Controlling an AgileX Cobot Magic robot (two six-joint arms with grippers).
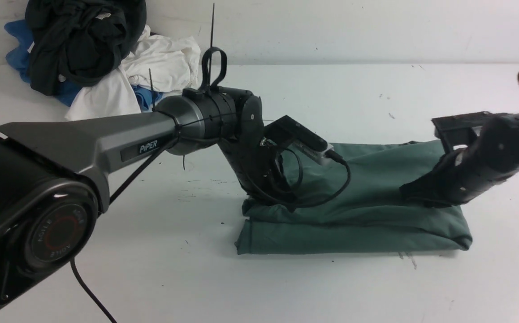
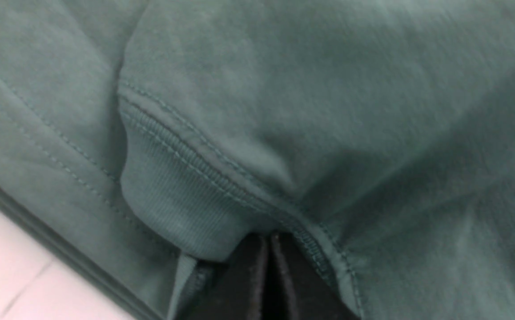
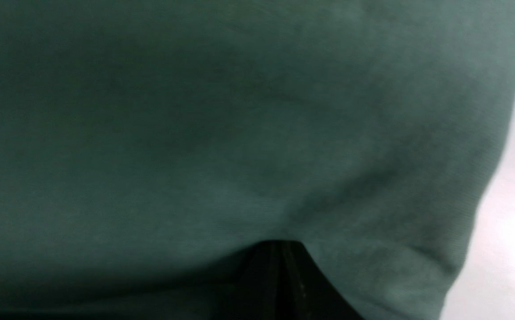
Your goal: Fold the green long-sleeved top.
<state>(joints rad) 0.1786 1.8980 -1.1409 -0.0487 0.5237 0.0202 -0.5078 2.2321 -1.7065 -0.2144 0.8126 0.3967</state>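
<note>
Seeing the green top (image 1: 358, 215) lying crosswise, I have the left gripper (image 1: 272, 201) and right gripper (image 1: 409, 194) each clamped on an end.

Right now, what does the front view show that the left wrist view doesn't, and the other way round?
Only the front view shows the whole folded sage-green long-sleeved top on the white table, both arms on it, the right gripper at its right side, and the pile of dark, white and blue clothes at the far left corner. Only the left wrist view shows the top's ribbed cuff and stitched seams beside the shut left gripper. Both show the green top, the white table and the left gripper pressed into the fabric.
</note>
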